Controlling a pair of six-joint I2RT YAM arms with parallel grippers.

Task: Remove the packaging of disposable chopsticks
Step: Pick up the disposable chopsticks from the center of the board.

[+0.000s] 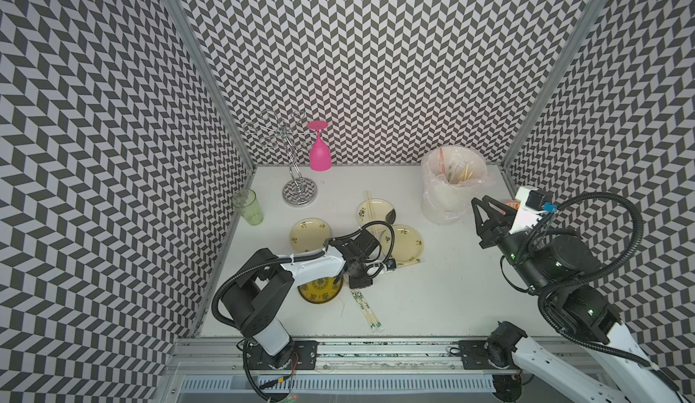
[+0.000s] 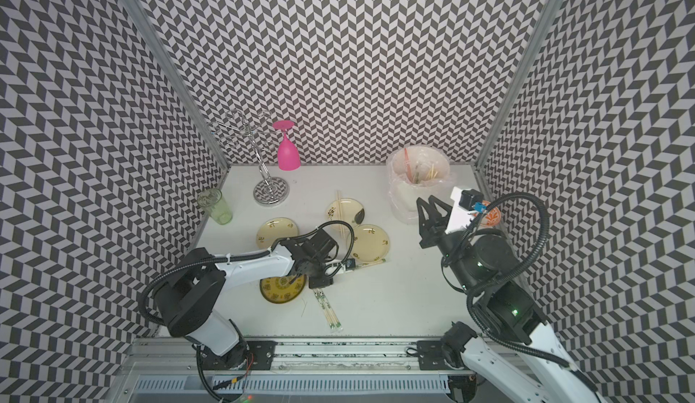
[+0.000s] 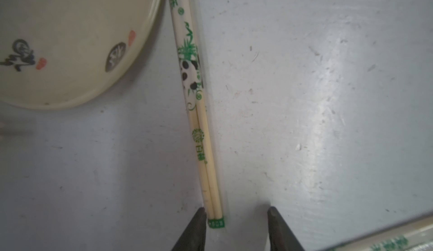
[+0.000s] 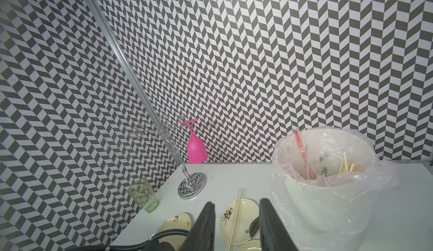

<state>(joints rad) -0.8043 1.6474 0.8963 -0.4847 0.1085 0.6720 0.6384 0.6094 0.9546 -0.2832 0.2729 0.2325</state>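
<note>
One pair of disposable chopsticks in its packaging (image 3: 199, 125), a clear sleeve with green and black print, lies on the table along a cream plate (image 3: 70, 39). My left gripper (image 3: 237, 212) stands open over the sleeve's green-tabbed end, one finger touching the sticks and the other well apart. In both top views this sleeve (image 1: 408, 263) (image 2: 372, 263) pokes out from under my left wrist. A second wrapped pair (image 1: 364, 305) lies nearer the front. Bare chopsticks (image 1: 370, 209) rest across a far plate. My right gripper (image 1: 485, 203) (image 4: 237, 203) hangs open and empty beside the bin.
A white lined bin (image 1: 432, 201) at the back right holds sleeves, one red-printed (image 4: 302, 149), and loose sticks. A pink goblet (image 1: 319, 153) hangs on a wire rack (image 1: 299, 191), with a green glass (image 1: 248, 207) by the left wall. A dark yellow plate (image 1: 319, 294) lies under my left arm.
</note>
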